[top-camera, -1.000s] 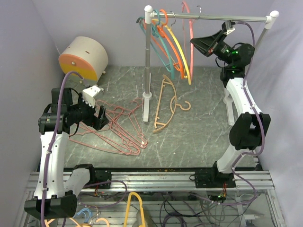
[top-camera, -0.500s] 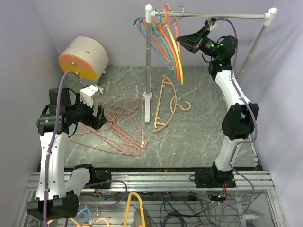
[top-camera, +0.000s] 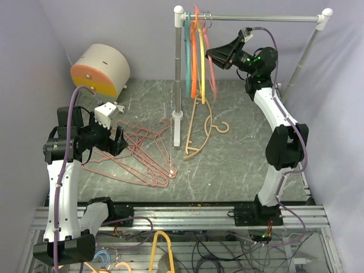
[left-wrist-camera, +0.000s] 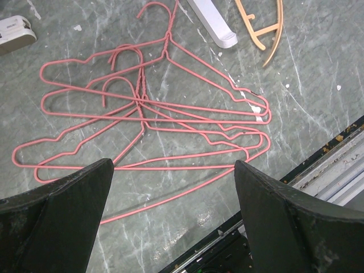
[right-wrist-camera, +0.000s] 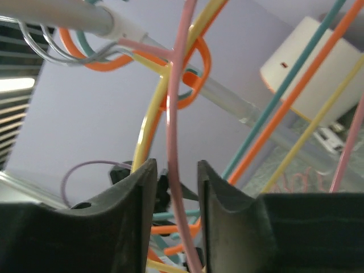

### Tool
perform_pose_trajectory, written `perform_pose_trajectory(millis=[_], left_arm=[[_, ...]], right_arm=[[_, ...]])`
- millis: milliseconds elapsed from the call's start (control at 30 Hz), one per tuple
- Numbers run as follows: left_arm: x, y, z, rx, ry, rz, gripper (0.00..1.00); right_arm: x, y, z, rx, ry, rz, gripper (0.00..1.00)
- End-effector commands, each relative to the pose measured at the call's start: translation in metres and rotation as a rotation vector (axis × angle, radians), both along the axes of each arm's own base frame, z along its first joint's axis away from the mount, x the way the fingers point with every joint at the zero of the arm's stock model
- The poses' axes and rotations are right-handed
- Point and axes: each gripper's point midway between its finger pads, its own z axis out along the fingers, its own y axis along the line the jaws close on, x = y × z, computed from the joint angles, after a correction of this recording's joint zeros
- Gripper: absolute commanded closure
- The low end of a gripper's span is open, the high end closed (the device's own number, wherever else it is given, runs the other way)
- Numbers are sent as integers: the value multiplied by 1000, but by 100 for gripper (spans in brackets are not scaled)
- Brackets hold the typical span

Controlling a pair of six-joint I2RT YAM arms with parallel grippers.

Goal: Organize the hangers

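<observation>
The right hand (top-camera: 210, 54) is reaching up at the far side, just under the silver rail (top-camera: 261, 19), because that is where the sorted hangers are hanging. A teal hanger (top-camera: 187, 57), an orange hanger (top-camera: 194, 62), a yellow hanger (top-camera: 201, 68) and a thin pink hanger (top-camera: 210, 71) are bunching close together at the rail's left end, beside the upright post. In the wrist view its two dark fingers are standing either side of the pink hanger's smooth rod, which is running through the narrow gap. They are opening and no longer pinching it. The placing suggests the hand is letting go of that hanger beside the bunch.

The left hand (left-wrist-camera: 173, 164) is hovering spread wide, grasping nothing, above the pink wire hangers (left-wrist-camera: 170, 108). These are lying in an overlapping heap on the left of the grey marbled worktop (left-wrist-camera: 318, 85). They are looking thin and springy, with twisted necks and crossing hooks, so lifting one alone is probably calling for a grip on an outer arm. A thicker peach hanger (top-camera: 196, 128), rigid plastic with broad curved shoulders, is lying right of the heap, by the post's white foot (top-camera: 177, 129).
</observation>
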Motion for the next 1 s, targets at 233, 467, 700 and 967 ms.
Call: perform_pose_trajectory(millis=[233,467,700,967], left_arm=[[1,-4,3,-15,-23,-44,1],[7,1,-4,-4,-7,-10,1],[25,-13,-22,180,32,-8,1],[31,-90,-32,434,-20,-232,1]], right_arm=[[-42,-44,27,-159,-102,-418,24],[-62,-63,-10,-261,-60,-540,18],[-81,-85,-59,-390,16,-636,17],[-131,-139,-50,-440,16,-913,17]])
